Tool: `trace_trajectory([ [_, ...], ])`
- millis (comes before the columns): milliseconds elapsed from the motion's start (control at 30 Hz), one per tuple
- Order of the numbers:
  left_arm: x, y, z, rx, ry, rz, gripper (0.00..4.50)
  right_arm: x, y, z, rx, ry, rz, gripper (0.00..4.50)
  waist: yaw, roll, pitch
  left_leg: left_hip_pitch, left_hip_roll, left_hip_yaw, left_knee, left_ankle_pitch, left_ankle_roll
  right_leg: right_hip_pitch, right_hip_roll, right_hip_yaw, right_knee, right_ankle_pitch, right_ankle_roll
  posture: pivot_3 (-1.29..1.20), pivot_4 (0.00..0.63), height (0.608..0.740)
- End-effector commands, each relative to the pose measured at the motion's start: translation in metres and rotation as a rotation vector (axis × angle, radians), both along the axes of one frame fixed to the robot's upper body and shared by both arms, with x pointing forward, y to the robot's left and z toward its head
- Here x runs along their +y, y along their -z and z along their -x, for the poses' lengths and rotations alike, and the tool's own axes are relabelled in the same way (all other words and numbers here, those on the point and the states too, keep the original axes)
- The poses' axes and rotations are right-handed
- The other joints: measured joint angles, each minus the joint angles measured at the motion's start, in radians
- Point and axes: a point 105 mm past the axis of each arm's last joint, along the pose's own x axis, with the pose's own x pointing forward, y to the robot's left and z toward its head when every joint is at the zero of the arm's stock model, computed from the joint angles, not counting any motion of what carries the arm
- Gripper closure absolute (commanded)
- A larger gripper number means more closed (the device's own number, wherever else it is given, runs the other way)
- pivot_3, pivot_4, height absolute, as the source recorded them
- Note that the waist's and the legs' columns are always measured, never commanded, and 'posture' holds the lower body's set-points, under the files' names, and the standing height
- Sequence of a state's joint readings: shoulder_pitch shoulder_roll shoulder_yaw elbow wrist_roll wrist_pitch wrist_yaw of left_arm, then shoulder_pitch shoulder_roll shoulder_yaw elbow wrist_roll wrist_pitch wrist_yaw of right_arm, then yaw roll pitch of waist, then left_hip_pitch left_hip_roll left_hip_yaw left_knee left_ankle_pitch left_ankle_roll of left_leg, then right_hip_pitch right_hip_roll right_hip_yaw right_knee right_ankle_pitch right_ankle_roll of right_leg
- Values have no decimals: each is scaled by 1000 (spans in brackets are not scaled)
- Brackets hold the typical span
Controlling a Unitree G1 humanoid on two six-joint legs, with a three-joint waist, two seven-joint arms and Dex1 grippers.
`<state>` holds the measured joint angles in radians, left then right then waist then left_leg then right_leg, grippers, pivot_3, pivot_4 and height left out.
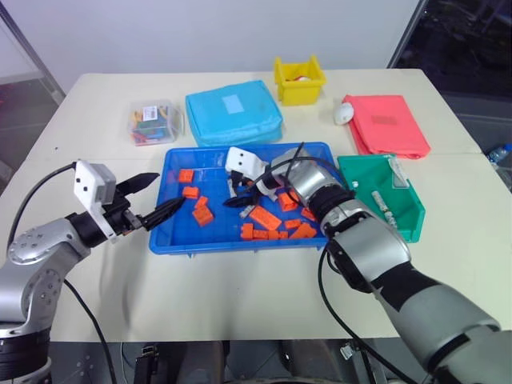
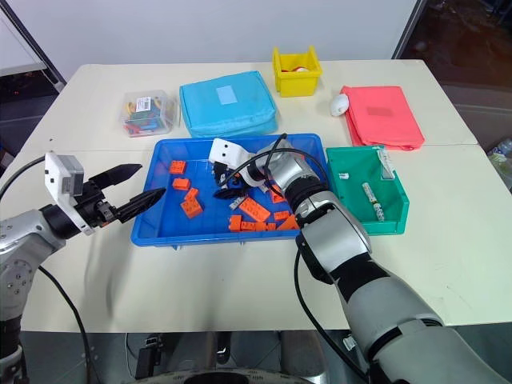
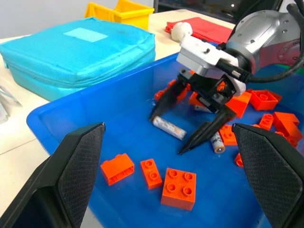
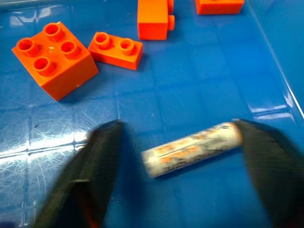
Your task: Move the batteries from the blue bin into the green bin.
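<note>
**mako_77:** So which step was this? To me the right gripper (image 3: 190, 128) was down inside the blue bin (image 1: 172, 232), its two black fingers straddling one battery (image 3: 169, 128) that lay flat on the bin floor. Jaws apart, a finger on each side, nothing clamped yet as far as I could tell. I'd call it the start of a pick.

**rigwatcher:** Agreed. The battery looked like a small silvery cylinder with a worn printed wrap, smooth and round, so I'd guess it would roll if only one finger nudged it. The next move called for closing evenly across its middle, then lifting clear of the bin wall and carrying it right to the green bin (image 1: 412, 220).

**mako_77:** A second battery (image 3: 216, 142) sat just beside the far finger, near the orange blocks (image 1: 260, 218) (studded plastic bricks, hard and glossy, scattered mostly on the right half of the tray). Could get bumped.

**rigwatcher:** The green bin had a marker pen lying in it. The bins were both rigid plastic; the blue one shallow, with a shiny, scuffed floor.

**mako_77:** And the left gripper (image 1: 154, 198)?

**rigwatcher:** It hovered at the blue bin's left edge, fingers spread, holding nothing.
</note>
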<state>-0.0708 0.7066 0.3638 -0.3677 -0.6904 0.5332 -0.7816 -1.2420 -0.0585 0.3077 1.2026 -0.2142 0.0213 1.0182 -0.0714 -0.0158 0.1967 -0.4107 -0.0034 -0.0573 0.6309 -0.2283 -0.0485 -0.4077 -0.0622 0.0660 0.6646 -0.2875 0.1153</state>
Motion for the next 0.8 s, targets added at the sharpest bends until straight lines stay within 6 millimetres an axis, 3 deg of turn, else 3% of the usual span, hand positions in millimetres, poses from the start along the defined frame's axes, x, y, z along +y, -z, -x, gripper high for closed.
trace_trajectory([
  [33,-1,-14,4,-58,4,3,0,5,-7,0,-24,-21,10,2336,0,0,0,0,0,0,0,0,0,0,0,0,0,0,0,0,150,740],
  [167,0,-15,3,-62,0,4,0,4,-8,-1,-34,-22,13,2336,0,0,0,0,0,0,0,0,0,0,0,0,0,0,0,0,150,740],
  [333,-2,-17,2,-68,15,11,0,8,-29,-5,-63,-17,-40,2336,0,0,0,0,0,0,0,0,0,0,0,0,0,0,0,0,150,740],
  [433,-11,-19,5,-60,91,15,0,2,-83,-9,-117,-40,-129,2336,1,0,0,0,0,0,0,0,0,0,0,0,0,0,0,0,150,740],
  [500,-18,-18,8,-46,149,-4,0,-16,-115,-12,-170,-36,-161,2336,3,0,1,0,0,0,0,0,0,0,0,0,0,0,0,0,150,740],
  [567,-22,-17,9,-40,183,-12,0,-31,-134,-13,-219,-17,-170,2336,7,0,1,-1,-1,0,0,0,0,0,0,-1,-1,0,0,0,150,740],
  [633,-28,-18,7,-41,224,-3,0,-68,-155,-11,-257,24,-156,2336,9,0,1,-1,-1,0,0,0,0,1,-1,-1,-2,0,0,0,150,740],
  [733,-40,-18,5,-32,299,6,0,-127,-163,-1,-297,118,-66,2336,27,0,1,-1,-1,0,0,0,0,2,-1,-3,-3,0,0,0,150,740],
  [800,-46,-17,6,-20,343,10,0,-152,-163,6,-295,176,-29,2336,30,0,1,-1,-1,1,0,0,0,3,-1,-3,-4,0,0,0,150,740],
])
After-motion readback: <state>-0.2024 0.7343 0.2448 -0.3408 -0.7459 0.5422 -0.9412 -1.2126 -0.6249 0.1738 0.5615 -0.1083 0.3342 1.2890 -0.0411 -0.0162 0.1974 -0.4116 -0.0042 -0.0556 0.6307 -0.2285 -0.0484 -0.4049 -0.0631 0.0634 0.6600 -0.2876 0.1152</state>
